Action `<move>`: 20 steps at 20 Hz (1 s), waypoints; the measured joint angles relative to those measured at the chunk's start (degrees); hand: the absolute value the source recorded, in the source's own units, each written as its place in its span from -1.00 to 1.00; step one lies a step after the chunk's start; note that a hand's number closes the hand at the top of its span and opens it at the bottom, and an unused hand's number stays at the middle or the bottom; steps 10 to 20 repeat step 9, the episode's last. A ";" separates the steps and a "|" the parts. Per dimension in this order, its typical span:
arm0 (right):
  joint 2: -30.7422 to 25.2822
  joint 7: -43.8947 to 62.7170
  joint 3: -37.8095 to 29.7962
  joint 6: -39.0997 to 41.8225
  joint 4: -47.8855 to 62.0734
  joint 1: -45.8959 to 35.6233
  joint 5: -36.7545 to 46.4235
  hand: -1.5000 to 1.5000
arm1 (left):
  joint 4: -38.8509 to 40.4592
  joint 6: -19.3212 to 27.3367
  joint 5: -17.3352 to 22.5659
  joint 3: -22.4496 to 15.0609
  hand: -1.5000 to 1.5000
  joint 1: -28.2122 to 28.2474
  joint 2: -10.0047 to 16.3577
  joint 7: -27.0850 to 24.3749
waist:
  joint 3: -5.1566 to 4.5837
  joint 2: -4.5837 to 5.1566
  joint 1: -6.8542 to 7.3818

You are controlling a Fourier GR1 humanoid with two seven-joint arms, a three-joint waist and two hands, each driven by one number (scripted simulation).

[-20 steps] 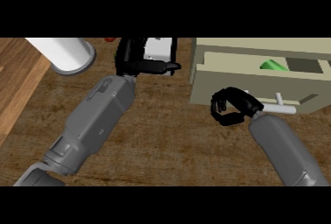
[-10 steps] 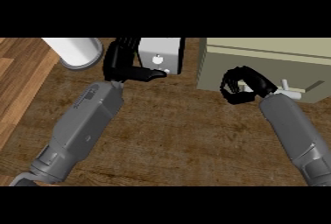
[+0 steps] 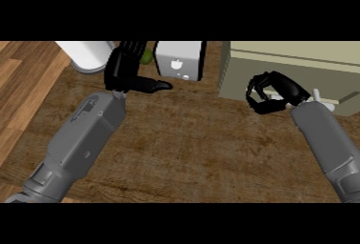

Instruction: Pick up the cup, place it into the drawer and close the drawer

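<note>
Head view: the drawer (image 3: 235, 76) looks pushed in, its front about level with the beige cabinet (image 3: 295, 47), so closing seems done or nearly done. The right robot hand (image 3: 271, 93) is at that front, fingers curled on nothing, just beside the white handle (image 3: 318, 96). The cup is not visible; I judge it hidden inside. The left robot hand (image 3: 126, 71), fingers straight, rests near a white box (image 3: 179, 59) on the bench (image 3: 197, 143).

1. A canister (image 3: 90, 56) stands at the far left of the desk (image 3: 190, 143).
2. A box-shaped appliance (image 3: 179, 59) sits right of it, at the far middle.
3. The drawer unit (image 3: 295, 59) stands far right, apart from the appliance.
4. The left hand (image 3: 126, 71) lies between canister and appliance.
5. The right hand (image 3: 271, 93) is just before the drawer unit.
</note>
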 measured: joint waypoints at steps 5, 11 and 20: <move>-0.93 0.05 -0.78 3.44 -1.02 0.64 -2.06 1.00 | -0.91 -1.14 0.26 -0.13 -1.00 0.81 0.32 0.27 | 0.18 0.29 0.64; -1.70 0.16 -1.12 6.00 -1.88 1.15 -3.36 1.00 | -1.54 -1.98 0.54 -0.12 -1.00 1.65 0.53 0.26 | 0.34 0.50 1.09; -1.70 0.16 -1.12 6.00 -1.88 1.15 -3.36 1.00 | -1.54 -1.98 0.54 -0.12 -1.00 1.65 0.53 0.26 | 0.34 0.50 1.09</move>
